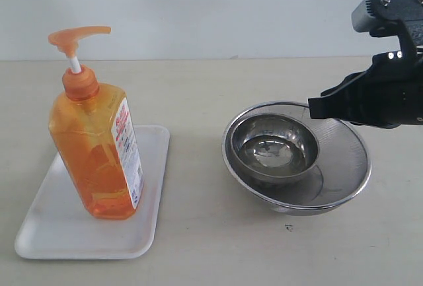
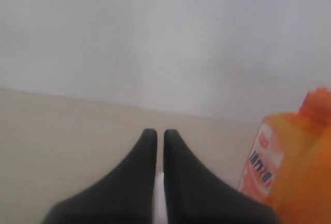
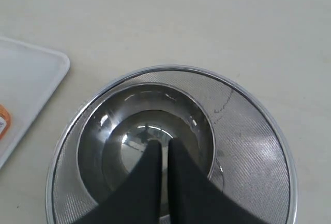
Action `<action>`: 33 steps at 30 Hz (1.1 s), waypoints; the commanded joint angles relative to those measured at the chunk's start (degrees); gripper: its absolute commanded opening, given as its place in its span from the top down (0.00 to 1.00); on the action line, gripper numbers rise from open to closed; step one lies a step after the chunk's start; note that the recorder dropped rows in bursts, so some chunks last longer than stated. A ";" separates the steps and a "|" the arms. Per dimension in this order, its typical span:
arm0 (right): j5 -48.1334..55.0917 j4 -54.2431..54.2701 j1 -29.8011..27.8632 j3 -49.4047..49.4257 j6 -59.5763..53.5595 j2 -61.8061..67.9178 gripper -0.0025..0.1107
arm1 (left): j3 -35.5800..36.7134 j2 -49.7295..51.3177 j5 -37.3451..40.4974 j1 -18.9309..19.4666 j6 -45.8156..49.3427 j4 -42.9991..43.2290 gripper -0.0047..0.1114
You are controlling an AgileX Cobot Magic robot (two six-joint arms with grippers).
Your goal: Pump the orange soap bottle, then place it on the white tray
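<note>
The orange soap bottle (image 1: 99, 160) stands upright on the white tray (image 1: 46, 233) at the left, pump head (image 1: 76, 35) raised, label facing right. My left gripper (image 2: 156, 132) is outside the exterior view. In its wrist view its black fingers are shut with nothing between them, and the bottle (image 2: 295, 167) stands close beside them. My right gripper (image 1: 310, 107) hovers at the right over the steel bowls, shut and holding nothing. In the right wrist view the right gripper (image 3: 161, 144) points into the bowls, with a tray (image 3: 20, 79) corner off to one side.
A small steel bowl (image 1: 277, 144) sits inside a wider mesh strainer bowl (image 1: 344, 160) right of centre. Bare beige tabletop (image 1: 198, 233) lies between tray and bowls. A pale wall runs behind the table.
</note>
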 commanded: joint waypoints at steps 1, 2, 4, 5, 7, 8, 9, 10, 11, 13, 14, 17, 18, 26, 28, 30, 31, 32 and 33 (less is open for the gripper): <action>-0.08 -0.09 0.02 0.14 -0.16 -0.44 0.98 | 0.23 -0.17 8.37 -0.05 8.22 -1.10 0.92; -0.08 -0.09 0.02 0.14 -0.16 -0.44 0.98 | 0.23 -0.17 9.52 -0.05 8.37 -1.10 0.92; -0.08 -0.09 0.02 0.14 -0.16 -0.44 0.98 | 0.23 -0.17 10.48 -0.05 8.37 -2.81 0.92; -0.08 -0.09 0.02 0.14 -0.16 -0.44 0.98 | 0.23 -0.17 11.22 -0.05 8.37 -4.07 0.92; -0.08 -0.09 0.02 0.14 -0.16 -0.44 0.98 | 0.23 -0.17 12.17 -0.05 8.37 -5.62 0.92; -0.08 -0.09 0.02 0.14 -0.16 -0.44 0.98 | 0.23 -0.17 12.17 -0.05 8.37 -6.28 0.92; -0.08 -0.09 0.02 0.14 -0.16 -0.44 0.98 | 0.23 -0.17 12.04 -0.05 8.37 -6.53 0.92; -0.08 -0.09 0.02 0.14 -0.16 -0.44 0.98 | 0.23 -0.17 12.04 -0.05 8.37 -6.53 0.92; -0.08 -0.09 0.02 0.14 -0.16 -0.44 0.98 | 0.23 -0.17 12.04 -0.05 8.37 -6.53 0.92; -0.08 -0.09 0.02 0.14 -0.16 -0.44 0.98 | 0.23 -0.17 12.04 -0.05 8.37 -6.53 0.92; -0.08 -0.09 0.02 0.14 -0.16 -0.44 0.98 | 0.23 -0.17 12.04 -0.05 8.37 -6.53 0.92; -0.08 -0.09 0.02 0.14 -0.16 -0.44 0.98 | 0.23 -0.17 12.04 -0.05 8.37 -6.53 0.92; -0.08 -0.09 0.02 0.14 -0.16 -0.44 0.98 | 0.23 -0.17 12.04 -0.05 8.37 -6.53 0.92; -0.08 -0.09 0.02 0.14 -0.16 -0.44 0.98 | 0.23 -0.17 12.04 -0.05 8.37 -6.53 0.92; -0.08 -0.09 0.02 0.14 -0.16 -0.44 0.98 | 0.23 -0.17 12.04 -0.05 8.37 -6.53 0.92; -0.08 -0.09 0.02 0.14 -0.16 -0.44 0.98 | 0.23 -0.17 12.04 -0.05 8.37 -6.53 0.92; -0.08 -0.09 0.02 0.14 -0.16 -0.44 0.98 | 0.23 -0.17 12.04 -0.05 8.37 -6.53 0.92; -0.08 -0.09 0.02 0.14 -0.16 -0.44 0.98 | 0.23 -0.17 12.04 -0.05 8.37 -6.53 0.92; -0.08 -0.09 0.02 0.14 -0.16 -0.44 0.98 | 0.23 -0.17 12.04 -0.05 8.37 -6.53 0.92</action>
